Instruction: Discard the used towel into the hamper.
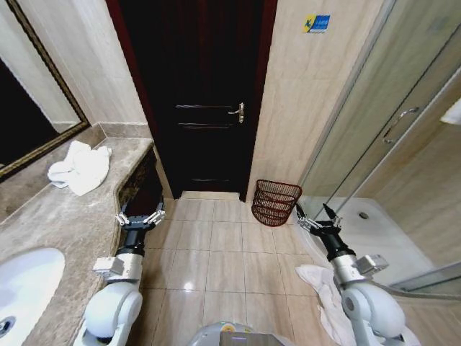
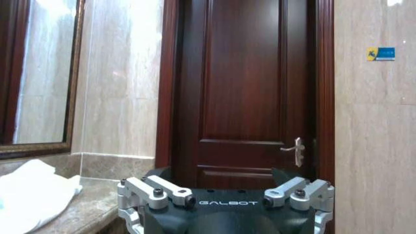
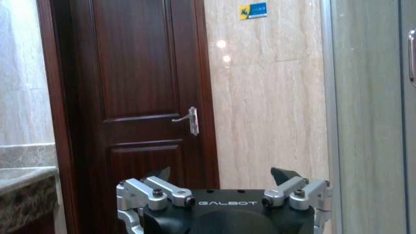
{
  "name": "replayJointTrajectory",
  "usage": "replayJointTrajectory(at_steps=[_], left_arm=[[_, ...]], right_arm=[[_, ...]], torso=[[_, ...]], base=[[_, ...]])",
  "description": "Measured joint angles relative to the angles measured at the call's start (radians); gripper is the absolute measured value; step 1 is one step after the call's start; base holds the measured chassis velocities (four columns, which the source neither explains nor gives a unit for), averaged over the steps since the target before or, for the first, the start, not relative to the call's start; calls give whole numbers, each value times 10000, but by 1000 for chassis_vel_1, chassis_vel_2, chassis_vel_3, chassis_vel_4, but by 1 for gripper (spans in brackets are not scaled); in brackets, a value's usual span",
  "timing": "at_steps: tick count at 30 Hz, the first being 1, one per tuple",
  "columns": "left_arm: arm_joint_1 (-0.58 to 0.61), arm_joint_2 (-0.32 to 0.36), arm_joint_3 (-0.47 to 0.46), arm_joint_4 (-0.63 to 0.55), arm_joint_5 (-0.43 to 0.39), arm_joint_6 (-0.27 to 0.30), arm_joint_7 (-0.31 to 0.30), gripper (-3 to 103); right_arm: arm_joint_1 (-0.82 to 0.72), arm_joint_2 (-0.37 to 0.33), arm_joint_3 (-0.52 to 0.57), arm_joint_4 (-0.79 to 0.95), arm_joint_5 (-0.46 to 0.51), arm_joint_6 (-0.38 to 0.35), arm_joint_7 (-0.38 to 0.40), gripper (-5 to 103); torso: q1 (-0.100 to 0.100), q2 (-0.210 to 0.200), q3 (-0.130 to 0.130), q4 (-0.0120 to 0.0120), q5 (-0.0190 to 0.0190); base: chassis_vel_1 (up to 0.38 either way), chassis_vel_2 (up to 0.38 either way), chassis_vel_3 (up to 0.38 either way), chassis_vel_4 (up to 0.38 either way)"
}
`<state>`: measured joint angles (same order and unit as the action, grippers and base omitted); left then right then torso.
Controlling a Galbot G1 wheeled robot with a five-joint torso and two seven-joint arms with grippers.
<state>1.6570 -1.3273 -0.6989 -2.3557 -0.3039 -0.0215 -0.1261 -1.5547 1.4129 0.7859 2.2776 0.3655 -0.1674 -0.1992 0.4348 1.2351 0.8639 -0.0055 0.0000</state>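
A crumpled white towel (image 1: 81, 167) lies on the marble counter (image 1: 68, 216) at the left, also seen in the left wrist view (image 2: 29, 195). Another white towel (image 1: 320, 288) lies on the floor tiles beside my right arm. The hamper (image 1: 276, 202), a dark red-brown openwork basket, stands on the floor by the wall right of the door. My left gripper (image 1: 140, 215) hangs open beside the counter's edge, holding nothing. My right gripper (image 1: 317, 215) is open and empty, just right of the hamper and a little nearer to me.
A dark wooden door (image 1: 205, 101) is shut straight ahead. A white sink (image 1: 25, 288) sits in the counter at the near left, under a framed mirror (image 1: 29, 108). A glass shower enclosure (image 1: 389, 137) with a raised white tray closes off the right. Bare tiles lie between my arms.
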Motion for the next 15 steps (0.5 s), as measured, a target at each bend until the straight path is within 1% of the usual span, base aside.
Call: replayJointTrajectory(at_steps=[6,8,15], left_arm=[[-12,-63,22,25,98,13,23,100],[-6,-65,17,68,239,-72,19,100],[-42,-93,49,73,286,-169,-5,100]], right_arm=[[-52,-13,18,-10,-16,1,-10,100],[-60,-25,58,-41,-10,64,-11,100],[-112,-24,98,-95,5,172,-7,100]], torso=[[0,0,0,0,0],[0,0,0,0,-1],[-2,1,-1,-1,0]], base=[[0,0,0,0],[0,0,0,0],[-21,17,13,-22]])
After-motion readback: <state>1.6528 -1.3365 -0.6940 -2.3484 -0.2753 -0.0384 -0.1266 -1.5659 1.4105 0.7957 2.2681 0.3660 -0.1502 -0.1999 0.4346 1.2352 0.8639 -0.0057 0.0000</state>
